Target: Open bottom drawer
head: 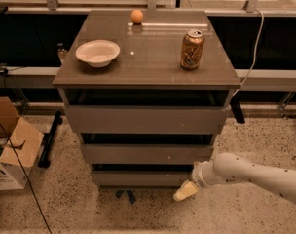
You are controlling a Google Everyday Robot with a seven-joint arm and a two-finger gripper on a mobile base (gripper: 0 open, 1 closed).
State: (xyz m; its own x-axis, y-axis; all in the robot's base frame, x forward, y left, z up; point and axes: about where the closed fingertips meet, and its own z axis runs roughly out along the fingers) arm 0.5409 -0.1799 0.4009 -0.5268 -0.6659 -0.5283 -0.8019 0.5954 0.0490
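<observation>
The bottom drawer [138, 178] is the lowest, slimmest grey-brown front of three in the cabinet, with no handle. It stands slightly forward of the cabinet, with a dark gap above it. My gripper [185, 191] comes in from the right on a white arm [255, 174]. Its pale tip sits at the drawer's right front corner, just below and in front of the panel. I cannot tell whether it touches the drawer.
On the cabinet top [153, 62] stand a white bowl [97, 52], an orange ball [137, 16] and a soda can [192, 49]. A cardboard box [9, 147] lies on the floor at the left. A black bar [49, 138] leans beside the cabinet.
</observation>
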